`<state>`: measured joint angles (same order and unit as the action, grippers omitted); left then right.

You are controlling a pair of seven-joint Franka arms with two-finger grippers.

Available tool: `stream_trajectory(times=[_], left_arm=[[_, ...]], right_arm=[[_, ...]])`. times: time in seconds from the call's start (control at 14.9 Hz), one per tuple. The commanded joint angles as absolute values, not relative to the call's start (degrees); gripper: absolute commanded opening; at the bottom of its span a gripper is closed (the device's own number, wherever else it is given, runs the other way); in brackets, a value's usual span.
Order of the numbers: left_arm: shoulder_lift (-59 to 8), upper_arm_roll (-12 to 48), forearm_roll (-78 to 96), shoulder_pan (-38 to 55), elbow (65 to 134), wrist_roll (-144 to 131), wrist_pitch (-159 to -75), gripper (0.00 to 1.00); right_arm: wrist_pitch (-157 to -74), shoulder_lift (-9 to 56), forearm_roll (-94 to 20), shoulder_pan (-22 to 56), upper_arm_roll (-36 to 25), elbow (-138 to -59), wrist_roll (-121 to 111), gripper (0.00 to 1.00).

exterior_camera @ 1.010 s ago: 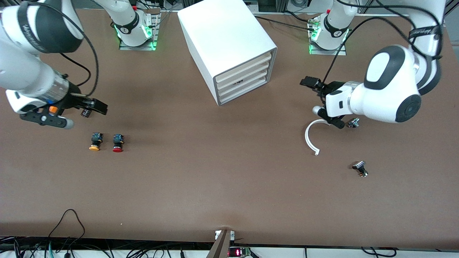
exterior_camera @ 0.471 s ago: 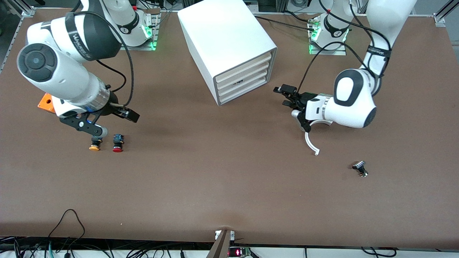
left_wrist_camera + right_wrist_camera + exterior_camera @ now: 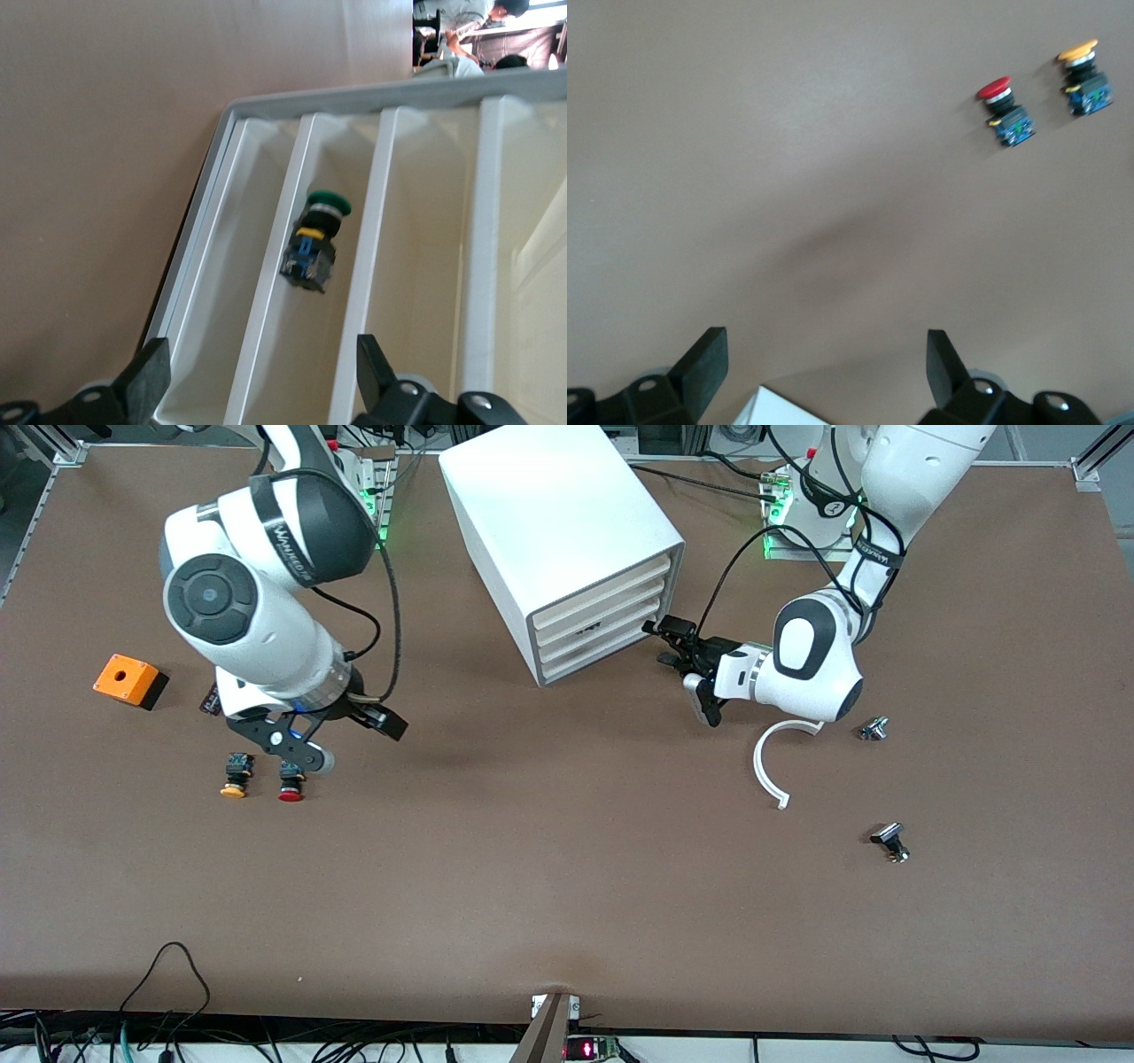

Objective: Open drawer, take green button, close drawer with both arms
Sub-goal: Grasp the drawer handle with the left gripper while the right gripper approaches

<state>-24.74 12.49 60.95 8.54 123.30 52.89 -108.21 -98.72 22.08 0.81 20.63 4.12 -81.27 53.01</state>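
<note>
"Two grippers, both with jaws spread wide and holding nothing. Where does each sit?"

"Left gripper [image 3: 671, 640] is just in front of the cabinet [image 3: 549, 505], about level with its lower fronts. Right gripper [image 3: 345, 737] hangs over the worktop [image 3: 532, 868] toward the right arm's end, near the red-capped button [image 3: 291, 778] and the yellow-capped one [image 3: 234, 775], well apart from the cabinet."

"And the button [image 3: 310, 243]?"

"Inside the drawer [image 3: 620, 622], third from the top, which looks not yet pulled out. It lies on its side. Its long axis runs roughly along the drawer's width, slightly skewed, green cap toward one side wall; I cannot tell which."

"What could go wrong?"

"The fronts are stacked close, so the jaws could catch a neighbouring drawer. Nothing braces the cabinet, and I judge that a hard pull might drag it across the worktop. A jerk could also roll the button on its round cap, spoiling the approach."
</note>
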Motion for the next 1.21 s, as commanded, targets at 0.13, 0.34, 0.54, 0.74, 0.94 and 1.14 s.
stream_trajectory(times=[0.13, 0.34, 0.54, 0.74, 0.94, 1.14], left_arm=[[-27.85, 13.27, 69.85, 8.96, 126.73, 65.45, -108.9, 0.74], [-28.56, 13.53, 71.01, 9.93, 127.79, 68.64, -108.9, 0.59], [-28.65, 13.62, 71.19, 10.37, 128.14, 68.9, -108.9, 0.52], [-28.92, 14.76, 72.59, 10.63, 128.23, 69.26, -108.98, 0.35], [-30.4, 14.85, 74.52, 11.59, 128.32, 69.43, -109.07, 0.35], [-30.41, 14.85, 74.97, 12.04, 128.32, 69.43, -109.95, 0.35]], right_arm=[[-98.0, 24.87, 0.79, 23.46, 3.78, -77.0, 59.31, 0.99], [-97.91, 26.19, 0.79, 24.52, 3.78, -75.33, 61.69, 0.99], [-97.91, 27.42, 0.79, 25.66, 3.78, -73.31, 64.59, 0.99], [-97.74, 29.26, 0.7, 26.98, 3.78, -70.5, 68.1, 0.99], [-97.82, 31.19, 0.62, 27.95, 3.87, -67.69, 71.27, 0.99], [-98.09, 33.13, -1.23, 28.65, 3.87, -65.22, 75.05, 0.99]])
